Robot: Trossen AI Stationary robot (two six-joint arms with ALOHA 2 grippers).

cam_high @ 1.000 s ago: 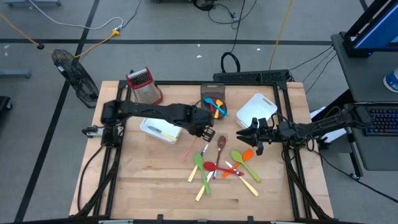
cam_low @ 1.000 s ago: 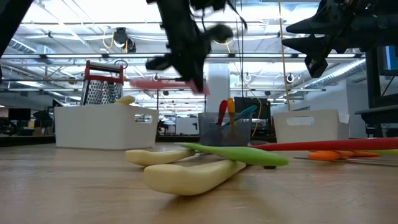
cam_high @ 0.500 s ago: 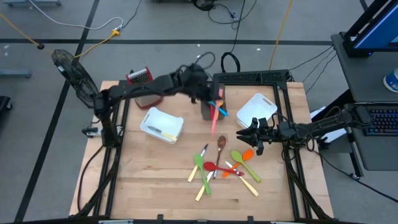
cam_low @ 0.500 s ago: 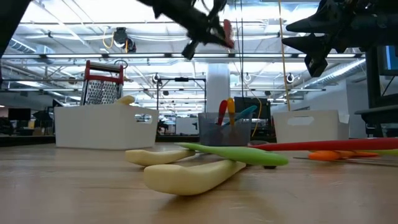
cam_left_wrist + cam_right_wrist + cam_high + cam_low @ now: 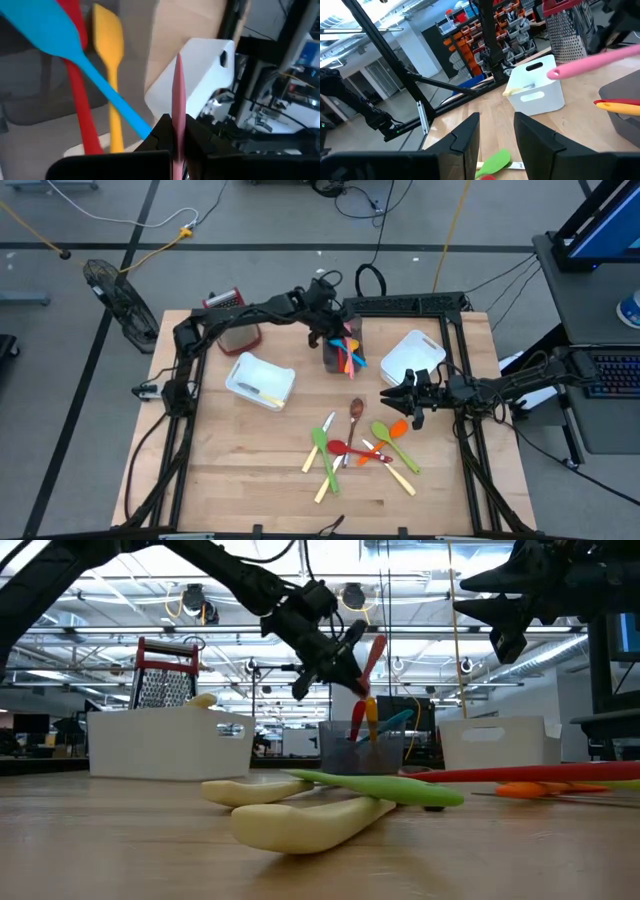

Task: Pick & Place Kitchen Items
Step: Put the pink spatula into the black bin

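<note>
Holding the pink spatula point(image 5: 178, 105) clamped in my left jaws point(image 5: 173, 137) above the grey holder point(image 5: 340, 357), I risked snagging the blue spatula point(image 5: 75, 52); right jaws point(image 5: 408, 405) seemingly empty, parted.

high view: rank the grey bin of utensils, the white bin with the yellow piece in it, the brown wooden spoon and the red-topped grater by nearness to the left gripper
1. Grey bin of utensils: right under the left gripper, which holds a pink spatula.
2. Brown wooden spoon: nearer the front, mid-table.
3. White bin with the yellow piece in it and red-topped metal box grater: both to the left, too close to call.
</note>
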